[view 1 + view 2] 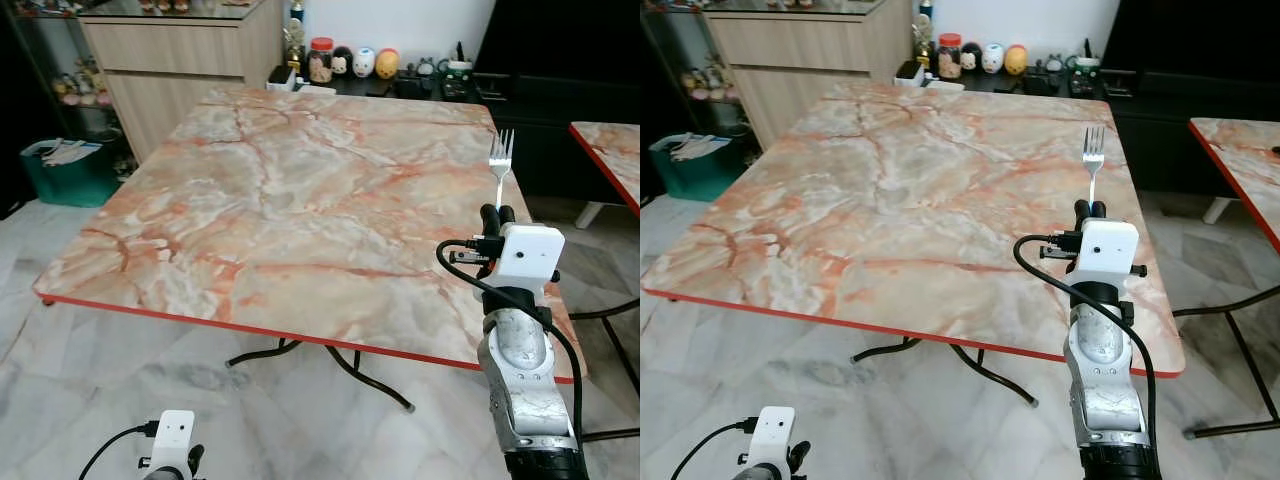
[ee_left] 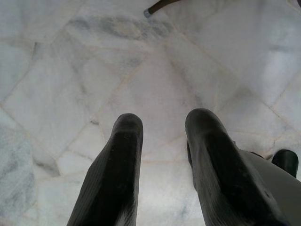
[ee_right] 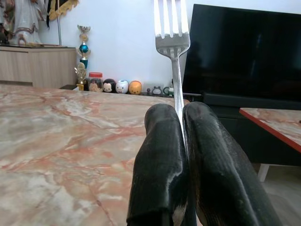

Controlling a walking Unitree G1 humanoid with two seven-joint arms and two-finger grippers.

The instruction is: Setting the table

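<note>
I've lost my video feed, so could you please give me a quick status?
Right gripper shut on fork, upright above the table's right edge. Left gripper open, low over floor. Nothing in the way.

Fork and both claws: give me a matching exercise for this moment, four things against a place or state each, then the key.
Things:
1. fork
2. left claw
3. right claw
4. table

States or places:
A. open, low over the pale floor
B. bare marble-pattern top with a red edge
C. upright, tines up, handle pinched between black fingers
D. shut, raised over the table's near right part

Pairs: 1-C, 2-A, 3-D, 4-B
</note>
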